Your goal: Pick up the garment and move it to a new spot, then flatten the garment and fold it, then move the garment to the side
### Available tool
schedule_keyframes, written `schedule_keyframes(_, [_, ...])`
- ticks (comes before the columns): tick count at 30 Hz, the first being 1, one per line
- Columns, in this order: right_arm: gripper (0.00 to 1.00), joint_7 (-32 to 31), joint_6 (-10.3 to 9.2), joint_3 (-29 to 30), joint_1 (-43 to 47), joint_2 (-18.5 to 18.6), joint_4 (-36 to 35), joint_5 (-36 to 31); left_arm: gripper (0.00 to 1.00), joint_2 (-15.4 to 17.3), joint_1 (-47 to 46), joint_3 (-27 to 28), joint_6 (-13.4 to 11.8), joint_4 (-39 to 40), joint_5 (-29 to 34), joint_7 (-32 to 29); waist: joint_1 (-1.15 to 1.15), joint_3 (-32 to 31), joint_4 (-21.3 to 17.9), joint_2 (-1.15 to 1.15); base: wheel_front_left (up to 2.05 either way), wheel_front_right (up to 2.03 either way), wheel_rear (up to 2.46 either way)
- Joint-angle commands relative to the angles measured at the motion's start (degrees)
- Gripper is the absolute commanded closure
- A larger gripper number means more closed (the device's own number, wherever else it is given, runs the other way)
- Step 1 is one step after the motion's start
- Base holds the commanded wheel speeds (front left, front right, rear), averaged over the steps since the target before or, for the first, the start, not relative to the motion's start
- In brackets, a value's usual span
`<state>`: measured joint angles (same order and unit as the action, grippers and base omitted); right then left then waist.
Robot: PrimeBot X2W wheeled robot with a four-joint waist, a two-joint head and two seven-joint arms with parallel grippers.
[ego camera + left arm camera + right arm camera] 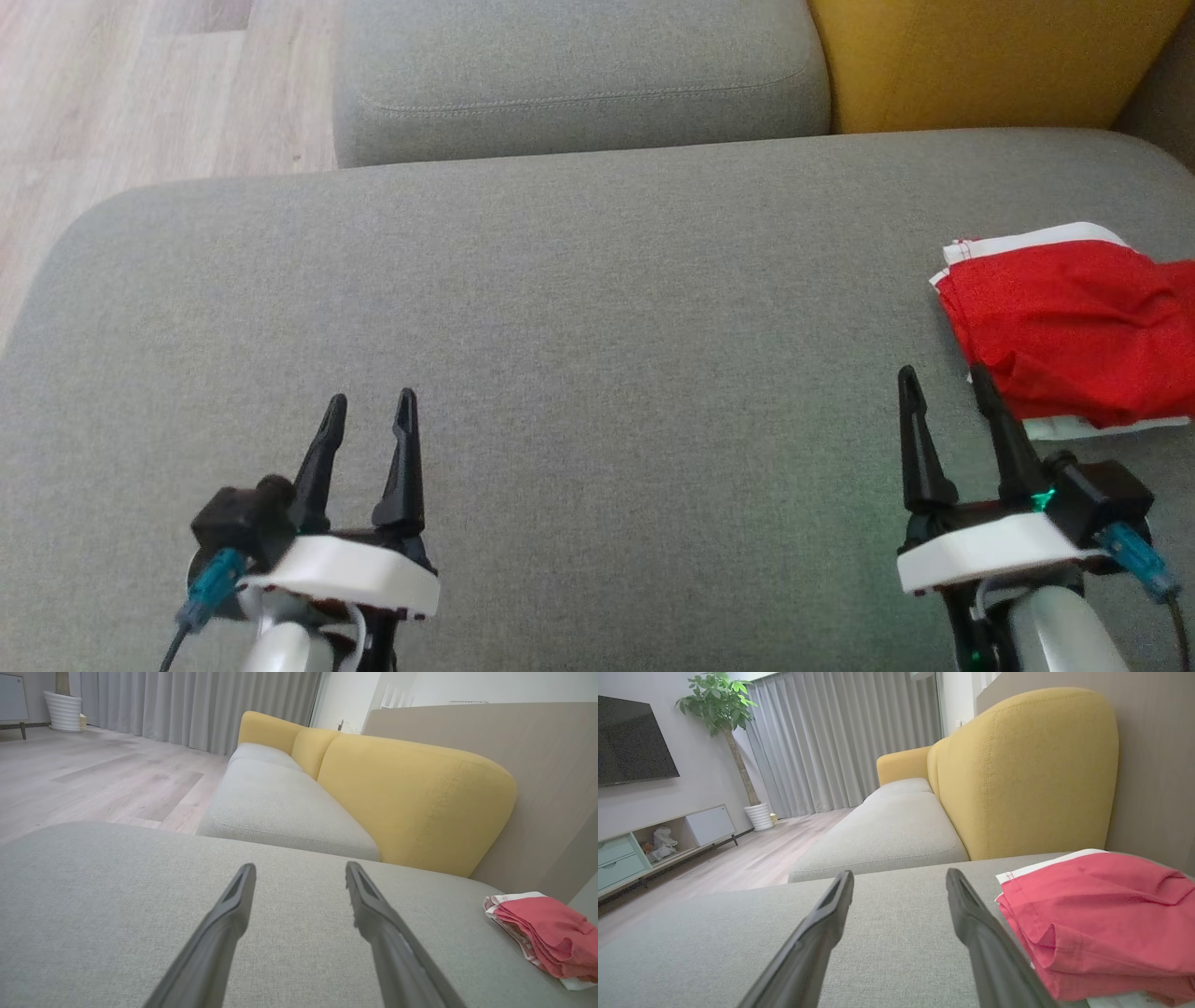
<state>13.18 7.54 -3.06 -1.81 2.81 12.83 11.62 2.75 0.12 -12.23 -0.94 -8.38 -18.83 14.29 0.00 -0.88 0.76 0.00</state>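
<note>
Progress: garment [1074,327] lies folded, red over white, at the right edge of the grey sofa seat [597,327]; task judged all but complete | Grippers: left gripper [372,399] and right gripper [942,373] both wide, holding nothing; right one just beside the garment | Surroundings: yellow backrest [980,56] behind; no obstruction seen.

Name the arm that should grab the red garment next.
Right, most likely. The right gripper stands open just beside the red garment; the left gripper, also open, sits far across the grey cushion.
</note>
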Motion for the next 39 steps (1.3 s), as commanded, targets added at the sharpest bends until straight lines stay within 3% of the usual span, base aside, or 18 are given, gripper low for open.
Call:
schedule_keyframes(1, [0.00, 0.7, -0.05, -1.5, -2.5, 0.1, -1.5, 0.3, 0.00, 0.1, -1.4, 2.1, 0.3, 2.3, -0.3, 0.7, 0.00, 0.0, 0.0, 0.00, 0.00, 0.00, 0.00])
schedule_keyframes(2, [1.00, 0.0, 0.00, -0.1, 0.0, 0.0, 0.3, 0.0, 1.00, 0.0, 0.0, 0.0, 0.0, 0.0, 0.0, 0.0, 0.00, 0.0, 0.0, 0.00, 0.00, 0.00, 0.00])
schedule_keyframes(6, [1.00, -0.2, 0.00, -0.2, 1.3, 0.0, 3.3, 0.5, 1.00, 0.0, 1.5, -0.1, 0.0, -3.2, -0.5, -0.3, 0.00, 0.0, 0.0, 0.00, 0.00, 0.00, 0.00])
schedule_keyframes(39, [1.00, -4.5, -0.01, 1.5, -0.1, 0.7, 2.7, 22.0, 1.00, 0.7, -0.6, 3.8, 2.2, -4.0, -20.1, -4.8, 0.00, 0.3, -0.2, 0.00, 0.00, 0.00, 0.00])
